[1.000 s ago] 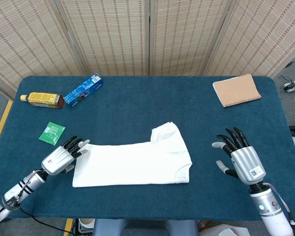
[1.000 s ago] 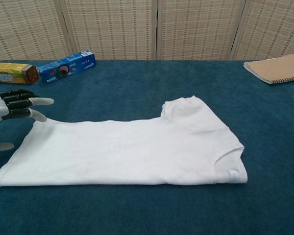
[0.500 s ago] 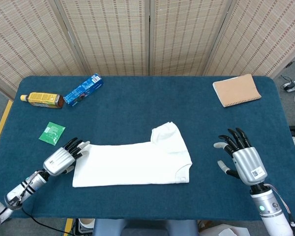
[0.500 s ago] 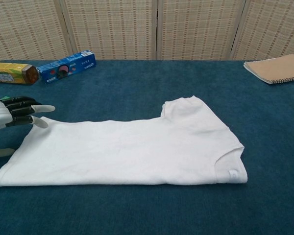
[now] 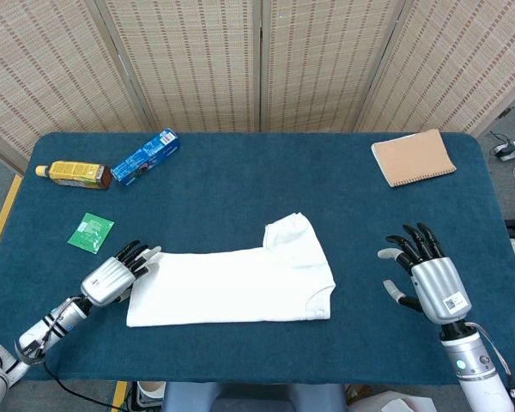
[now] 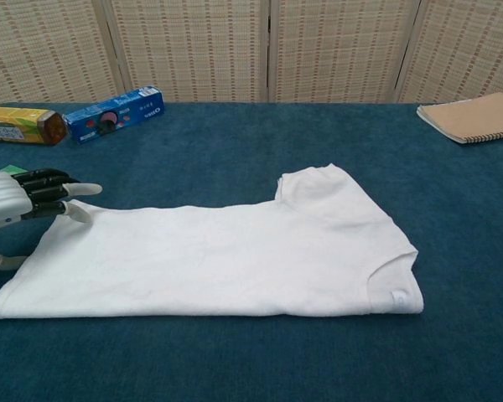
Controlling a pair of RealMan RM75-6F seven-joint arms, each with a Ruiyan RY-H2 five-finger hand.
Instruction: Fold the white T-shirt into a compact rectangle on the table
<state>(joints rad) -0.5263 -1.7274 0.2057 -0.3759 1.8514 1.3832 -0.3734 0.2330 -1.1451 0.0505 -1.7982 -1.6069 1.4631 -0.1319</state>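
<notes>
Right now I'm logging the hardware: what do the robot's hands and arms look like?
Both the left hand and right hand have silver metallic backs, black fingers and pale tips. The right carries a small white label; its silver wrist shows a green light. A black cable trails along the left forearm.

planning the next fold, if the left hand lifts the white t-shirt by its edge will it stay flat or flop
Likely floppy: the white T-shirt lies limp and already doubled over, its sleeve sticking out at the top. It looks thin and light, so a lifted edge should drape and sag. It may drag on the blue table cloth rather than slide. The left hand sits at its left edge.
</notes>
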